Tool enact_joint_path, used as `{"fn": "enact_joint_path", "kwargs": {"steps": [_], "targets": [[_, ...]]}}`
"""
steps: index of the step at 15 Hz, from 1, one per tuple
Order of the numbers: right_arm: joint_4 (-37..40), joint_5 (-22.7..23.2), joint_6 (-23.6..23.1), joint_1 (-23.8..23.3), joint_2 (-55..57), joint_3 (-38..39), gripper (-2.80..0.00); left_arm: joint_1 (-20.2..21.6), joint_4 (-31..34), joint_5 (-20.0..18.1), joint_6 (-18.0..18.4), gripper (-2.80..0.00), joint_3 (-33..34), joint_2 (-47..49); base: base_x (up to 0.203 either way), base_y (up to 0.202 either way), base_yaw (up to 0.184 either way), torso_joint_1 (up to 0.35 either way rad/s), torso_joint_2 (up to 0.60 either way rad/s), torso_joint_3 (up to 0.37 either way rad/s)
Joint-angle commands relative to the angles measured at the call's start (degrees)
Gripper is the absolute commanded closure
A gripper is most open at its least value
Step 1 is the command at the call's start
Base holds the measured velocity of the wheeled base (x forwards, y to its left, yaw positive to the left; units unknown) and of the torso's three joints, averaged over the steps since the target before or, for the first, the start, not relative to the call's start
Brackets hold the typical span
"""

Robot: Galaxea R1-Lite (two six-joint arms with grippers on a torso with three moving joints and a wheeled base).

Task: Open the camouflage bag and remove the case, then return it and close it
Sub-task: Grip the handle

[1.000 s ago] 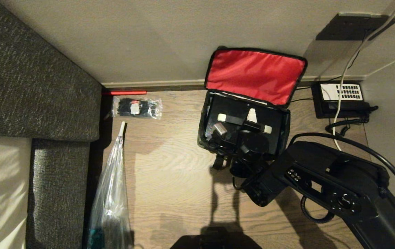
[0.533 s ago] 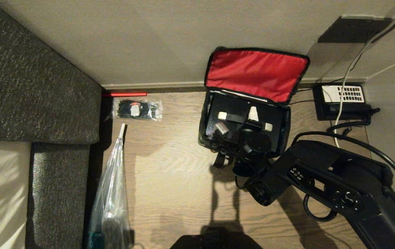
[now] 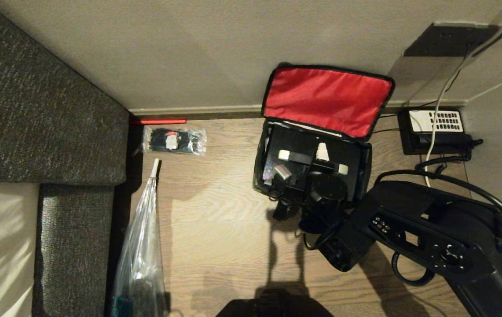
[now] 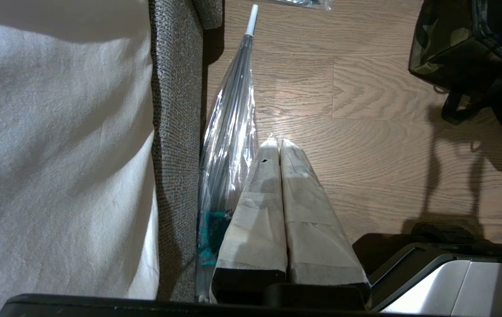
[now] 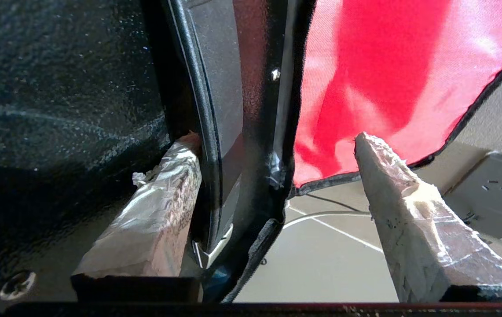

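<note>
Camouflage bag on the floor by the wall, red-lined lid thrown back — case sits inside, whether already out and back can't be told; right gripper spread astride its handle, left gripper pressed together, parked — closing remains.

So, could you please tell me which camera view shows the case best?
The head view: the case sits in the open camouflage bag, handle visible. The right wrist view shows only its black side close up; the left wrist view shows just the bag's outside.
</note>
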Motion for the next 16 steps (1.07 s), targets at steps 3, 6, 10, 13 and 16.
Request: {"fn": "enact_joint_path", "kwargs": {"steps": [3, 6, 10, 13, 16], "targets": [[-0.3, -0.4, 0.0, 0.0, 0.2, 0.9, -2.8, 0.0, 0.0, 0.0, 0.0, 0.0, 0.0, 0.0, 0.0, 0.0, 0.0, 0.0, 0.0, 0.0], [-0.3, -0.4, 0.2, 0.0, 0.5, 0.2, -2.8, 0.0, 0.0, 0.0, 0.0, 0.0, 0.0, 0.0, 0.0, 0.0, 0.0, 0.0, 0.0, 0.0], [-0.3, -0.4, 0.4, 0.1, 0.5, 0.4, -2.8, 0.0, 0.0, 0.0, 0.0, 0.0, 0.0, 0.0, 0.0, 0.0, 0.0, 0.0, 0.0, 0.0], [-0.3, -0.4, 0.6, 0.1, 0.5, 0.7, -2.8, 0.0, 0.0, -0.1, 0.1, 0.0, 0.0, 0.0, 0.0, 0.0, 0.0, 0.0, 0.0, 0.0], [-0.3, -0.4, 0.5, 0.1, 0.8, 0.5, -2.8, 0.0, 0.1, -0.1, 0.6, 0.0, 0.0, 0.0, 0.0, 0.0, 0.0, 0.0, 0.0, 0.0]]}}
